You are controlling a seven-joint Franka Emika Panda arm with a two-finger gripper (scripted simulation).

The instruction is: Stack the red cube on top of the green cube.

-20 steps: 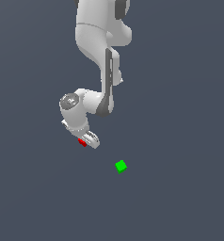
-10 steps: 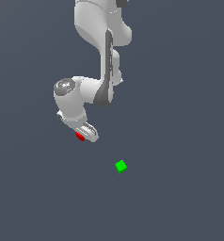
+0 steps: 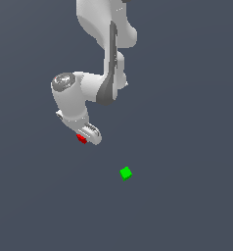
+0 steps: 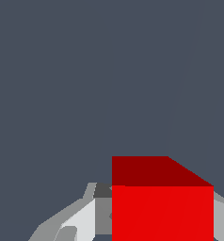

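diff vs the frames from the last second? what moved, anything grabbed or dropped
The gripper with the red cube between its fingers has shifted slightly up and toward the exterior view's left, and the wrist has turned. Nothing was picked up or released in that span: the red cube stays clamped. The green cube has not moved and sits apart, toward the exterior view's lower right of the gripper.
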